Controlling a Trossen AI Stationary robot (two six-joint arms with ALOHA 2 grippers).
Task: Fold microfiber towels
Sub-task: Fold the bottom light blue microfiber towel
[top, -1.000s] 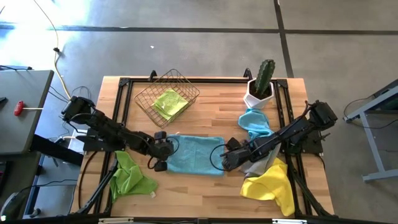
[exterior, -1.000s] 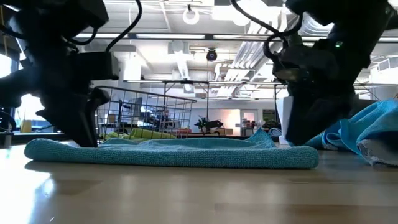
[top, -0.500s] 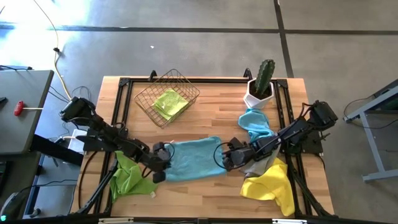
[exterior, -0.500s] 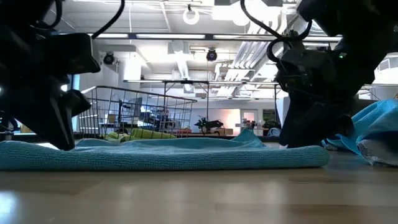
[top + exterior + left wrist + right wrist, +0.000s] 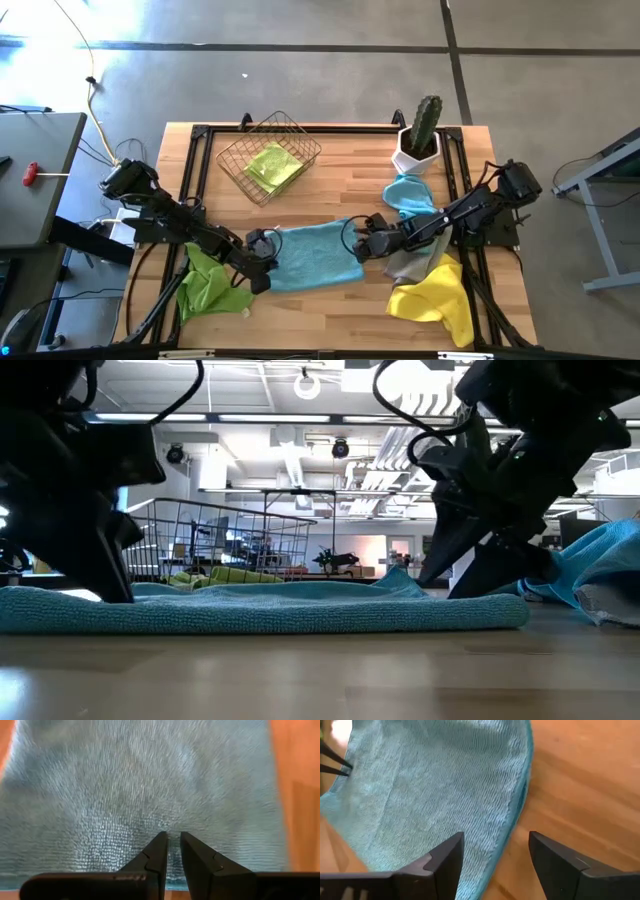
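— High view gives the layout: a light blue towel (image 5: 312, 255) lies folded flat mid-table between the two arms. The left gripper (image 5: 262, 270) is at its left edge, the right gripper (image 5: 366, 243) at its right edge.

— Can you read the fingers from up there?

— No. The left wrist view shows its fingers (image 5: 156, 854) nearly pressed together, pinching the towel's near edge. The right wrist view shows that pair spread wide, holding nothing, above the towel's hem and the bare wooden table (image 5: 590, 780).

— And the other cloths?

— Only the high view has them all: a lime green towel (image 5: 272, 165) in the wire basket (image 5: 232, 160), another lime green one (image 5: 205, 285) by the left arm, and a second light blue towel (image 5: 407, 195), a grey towel (image 5: 408, 266) and a yellow towel (image 5: 438, 298) by the right arm, near the potted cactus (image 5: 422, 130).
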